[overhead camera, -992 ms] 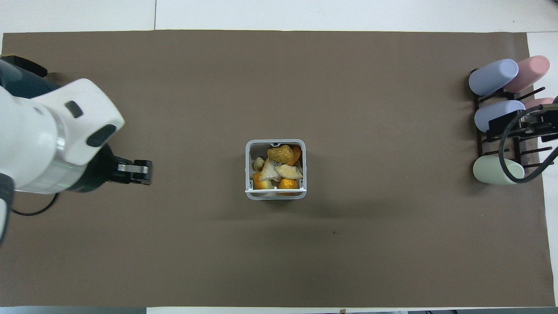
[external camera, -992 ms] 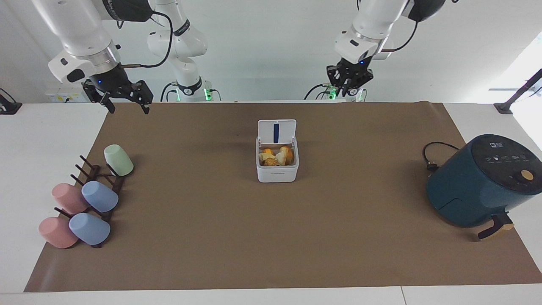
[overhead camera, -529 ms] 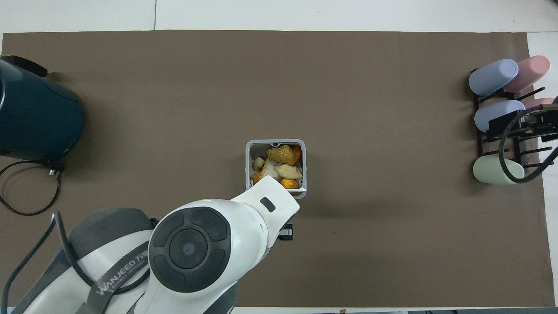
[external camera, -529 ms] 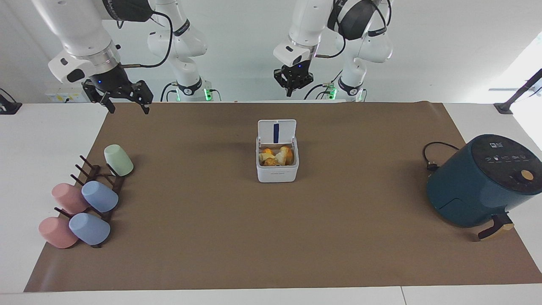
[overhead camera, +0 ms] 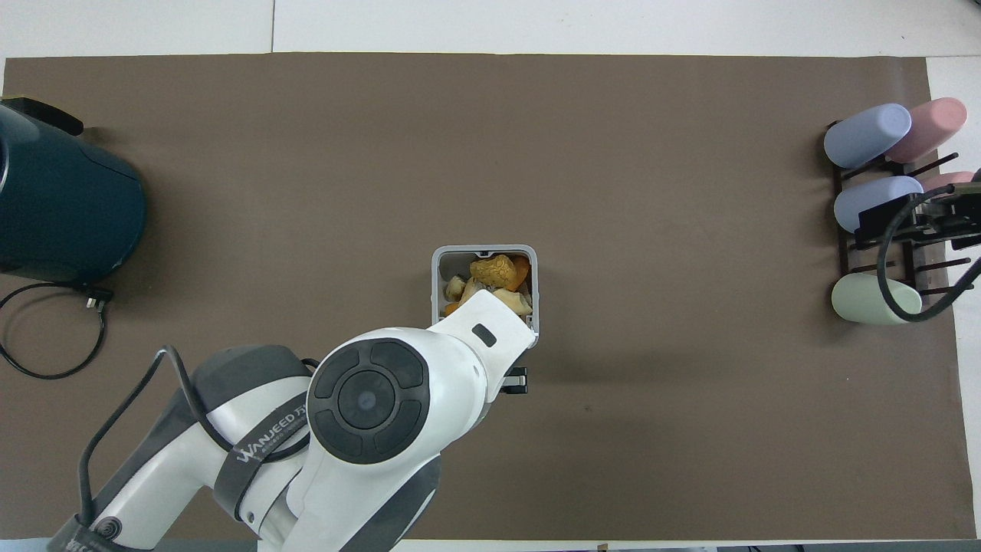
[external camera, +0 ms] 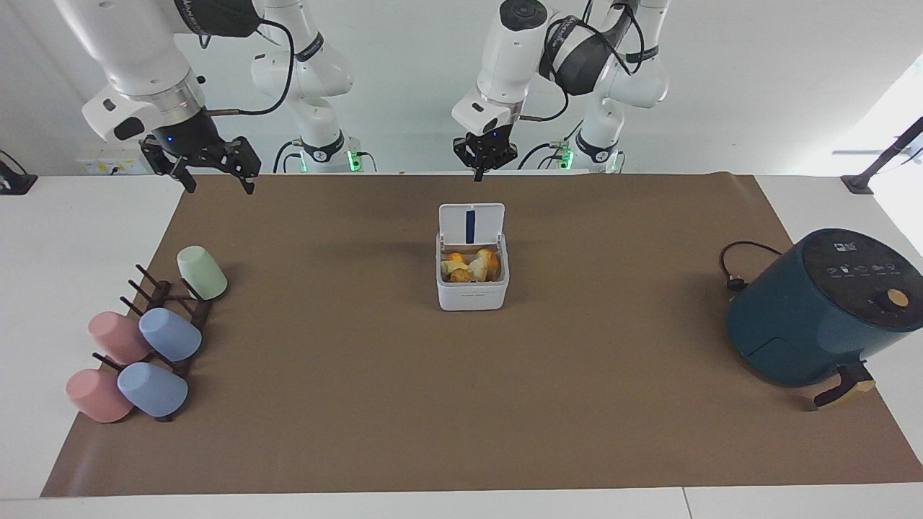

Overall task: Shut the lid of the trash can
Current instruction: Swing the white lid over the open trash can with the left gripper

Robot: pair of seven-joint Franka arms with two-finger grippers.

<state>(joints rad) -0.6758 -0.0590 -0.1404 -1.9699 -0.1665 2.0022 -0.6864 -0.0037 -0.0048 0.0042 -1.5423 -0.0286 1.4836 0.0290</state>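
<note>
Since half a second ago, the left gripper (external camera: 479,167) has edged closer above the upright lid (external camera: 471,224); its fingers are shut. At mid-mat, the open trash can (external camera: 472,295) holds food scraps (external camera: 471,265). Best approach, I judge: come down on the robots' side of the lid and push it over gently. Overhead, the arm hides the hinge. The right gripper (external camera: 209,167) waits, fingers apart, above the cup rack.

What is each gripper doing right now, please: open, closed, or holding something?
Left gripper: shut, holding nothing, raised over the mat near the upright lid of the trash can.
Right gripper: open, empty, waiting up over the cup rack.
</note>
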